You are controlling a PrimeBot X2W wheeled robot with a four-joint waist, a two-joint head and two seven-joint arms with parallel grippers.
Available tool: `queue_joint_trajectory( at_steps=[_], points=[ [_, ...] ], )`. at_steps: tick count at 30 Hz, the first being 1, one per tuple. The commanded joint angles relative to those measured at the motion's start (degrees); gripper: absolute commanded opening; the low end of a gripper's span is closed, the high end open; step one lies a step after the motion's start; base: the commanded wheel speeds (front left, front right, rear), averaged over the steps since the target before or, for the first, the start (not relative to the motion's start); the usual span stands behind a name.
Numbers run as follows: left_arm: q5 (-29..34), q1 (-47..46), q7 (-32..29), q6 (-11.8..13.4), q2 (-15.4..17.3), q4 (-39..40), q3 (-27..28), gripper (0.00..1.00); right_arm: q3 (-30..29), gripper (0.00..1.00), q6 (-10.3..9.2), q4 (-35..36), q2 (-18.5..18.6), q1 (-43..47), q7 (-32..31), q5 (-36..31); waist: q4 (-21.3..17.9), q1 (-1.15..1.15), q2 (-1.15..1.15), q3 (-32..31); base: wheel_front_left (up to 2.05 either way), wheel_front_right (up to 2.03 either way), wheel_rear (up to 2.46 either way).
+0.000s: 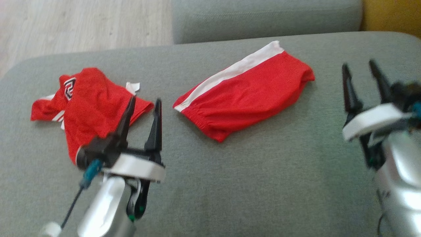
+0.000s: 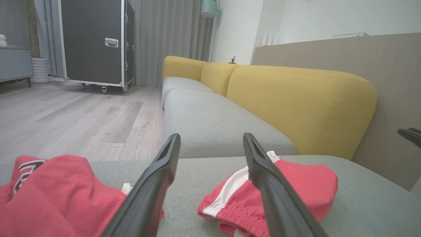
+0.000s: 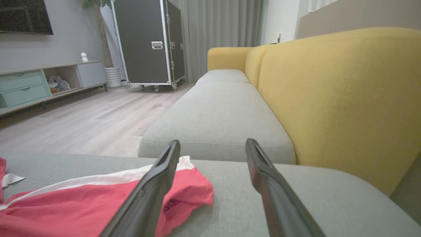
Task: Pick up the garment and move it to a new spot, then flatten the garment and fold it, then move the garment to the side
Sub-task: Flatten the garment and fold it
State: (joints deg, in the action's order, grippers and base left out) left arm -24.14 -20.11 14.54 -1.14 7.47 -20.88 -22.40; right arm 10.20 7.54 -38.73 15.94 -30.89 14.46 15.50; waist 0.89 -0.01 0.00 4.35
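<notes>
Shorts (image 1: pixel 245 95): red with a white side stripe, lying flat on the grey sofa seat (image 1: pixel 263 181), just above the middle of the head view. The stripe runs from 8 to 1 o'clock. The elastic waistband faces 7 o'clock.

Second red garment (image 1: pixel 92 95): crumpled at 9 o'clock from the shorts, black-and-white logo on top. A white tag (image 1: pixel 133 87) sticks out on its 2 o'clock side. A bare strip of seat separates the two pieces.

Left gripper (image 1: pixel 145 98): fingers spread wide, nothing between them. One finger overlaps the 3 o'clock edge of the crumpled garment in the head view; contact cannot be told.

Right gripper (image 1: pixel 358 64): at 3 o'clock from the shorts, well apart from them, fingers wide, nothing held. It is blurred in the head view.

Open room: bare seat from 4 to 8 o'clock of the shorts and between the shorts and the right gripper. The seat's rounded edge drops to the wood floor (image 1: pixel 65 23) at 10 o'clock. A second grey seat (image 1: pixel 263 16) adjoins at 12 o'clock, and the yellow backrest (image 1: pixel 391 13) rises at 1 to 2 o'clock.

Hidden: the left arm covers the lower part of the crumpled garment. How many layers the shorts have cannot be made out.
</notes>
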Motion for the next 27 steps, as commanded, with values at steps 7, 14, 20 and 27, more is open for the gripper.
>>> queue_joint_trajectory(
  at_steps=[7,14,20,27],
  points=[
    [2.8,5.9,0.5,-2.0,-1.7,2.9,6.2,1.00,-4.6,1.00,-0.05,6.8,-6.8,9.3,0.5,-5.6,-2.7,0.01,0.00,-2.4,0.00,0.00,0.00],
    [5.5,8.7,0.5,-3.3,-3.7,4.4,9.6,1.00,-7.0,1.00,-0.05,10.4,-10.8,13.5,0.5,-9.3,-3.0,0.01,0.00,-0.9,0.00,0.00,0.00],
    [7.1,6.9,0.5,-4.7,-4.3,5.0,9.7,1.00,-7.5,1.00,-0.05,11.5,-11.3,11.7,-0.2,-11.2,-1.2,0.01,0.00,2.5,0.00,0.00,0.00],
    [7.6,2.9,0.5,-5.5,-4.5,5.1,8.2,1.00,-11.1,1.00,-0.05,9.2,-10.0,2.5,-5.1,-10.7,2.9,0.01,0.00,8.8,0.00,0.00,0.00]
  ],
)
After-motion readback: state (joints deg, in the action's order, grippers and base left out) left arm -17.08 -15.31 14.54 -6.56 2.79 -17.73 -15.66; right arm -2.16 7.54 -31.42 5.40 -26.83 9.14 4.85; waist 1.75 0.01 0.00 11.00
